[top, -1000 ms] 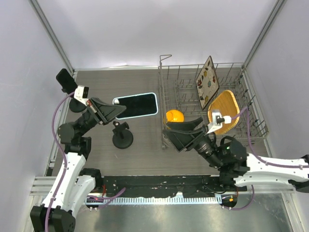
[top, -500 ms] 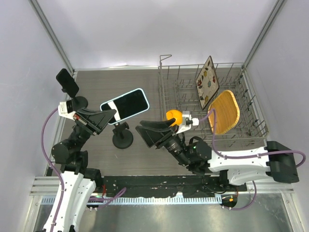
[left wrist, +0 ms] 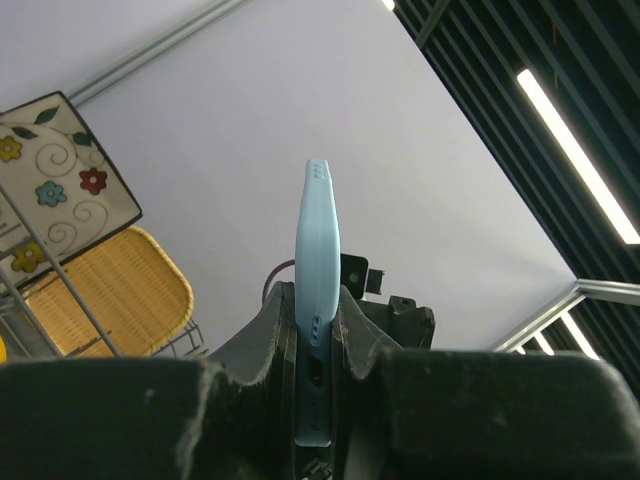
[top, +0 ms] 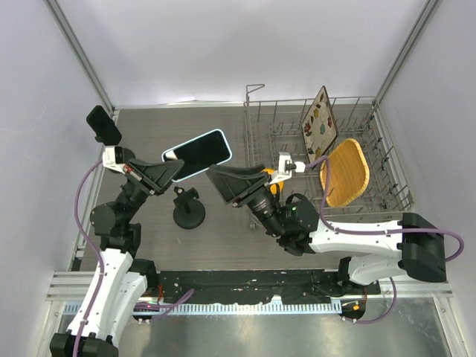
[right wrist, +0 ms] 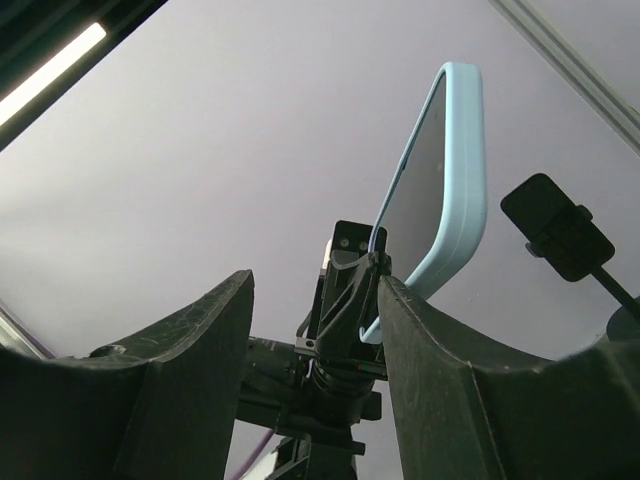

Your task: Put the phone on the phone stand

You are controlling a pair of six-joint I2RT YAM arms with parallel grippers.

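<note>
The phone (top: 197,154), dark-screened in a light blue case, is held in the air by my left gripper (top: 168,169), which is shut on its left end. It shows edge-on between the jaws in the left wrist view (left wrist: 318,300). The black phone stand (top: 188,210), a round base with a short post, sits on the table below the phone. My right gripper (top: 227,186) is open and empty, raised just right of the phone. The right wrist view looks up at the phone (right wrist: 432,200) and the left gripper (right wrist: 350,300).
A wire dish rack (top: 327,167) at the right holds a patterned plate (top: 318,126), a woven yellow plate (top: 344,171) and an orange object (top: 272,181). A second black stand (top: 103,126) stands at the far left.
My left gripper kept hold of the phone and has tilted it in the air. My right arm swung left, its open gripper now close beside the phone.
</note>
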